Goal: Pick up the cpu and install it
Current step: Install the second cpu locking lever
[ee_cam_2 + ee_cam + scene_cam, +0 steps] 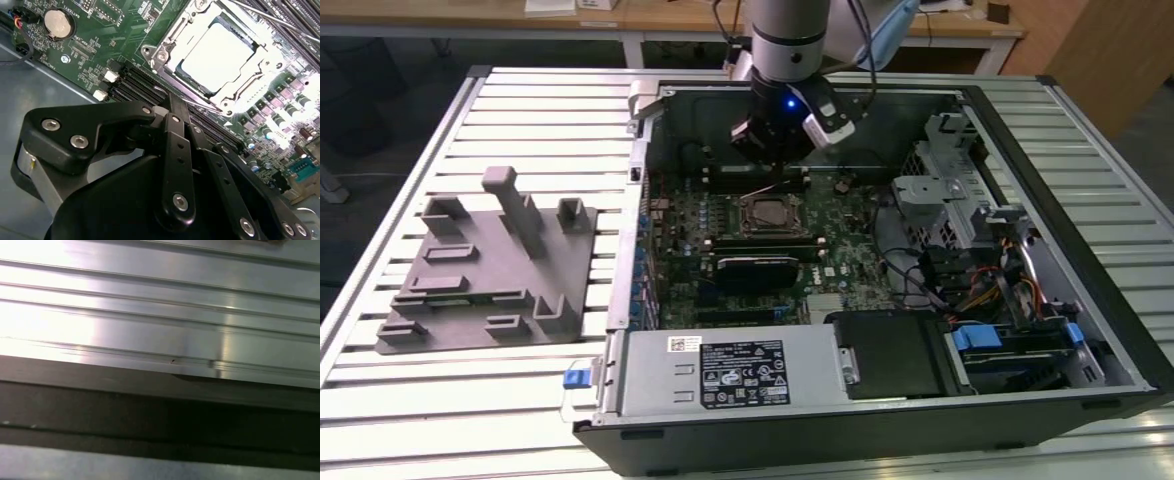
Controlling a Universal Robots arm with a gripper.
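The cpu (217, 57) already lies flat in the motherboard socket (172, 37), its pale silver top showing inside the metal frame in the second wrist view; in the exterior view the same socket (762, 212) sits near the middle of the green motherboard (720, 250) inside the open computer case (1041, 110). So the placing looks done, though whether the retention frame is latched down over the chip cannot be told from here. The gripper (175, 102) is just beside the socket and carries nothing; in the second wrist view its black fingers (172, 132) look drawn close together, their tips over the memory slots (132, 82) at the socket's edge. In the exterior view the arm (787, 40) stands over the far part of the board, beyond the socket. On the exterior view's left, well apart from the case, the grey fixture plate (487, 270) with its upright posts rests on the slatted aluminium table (547, 110). A coin cell battery (58, 24) sits on the board, away from the socket.
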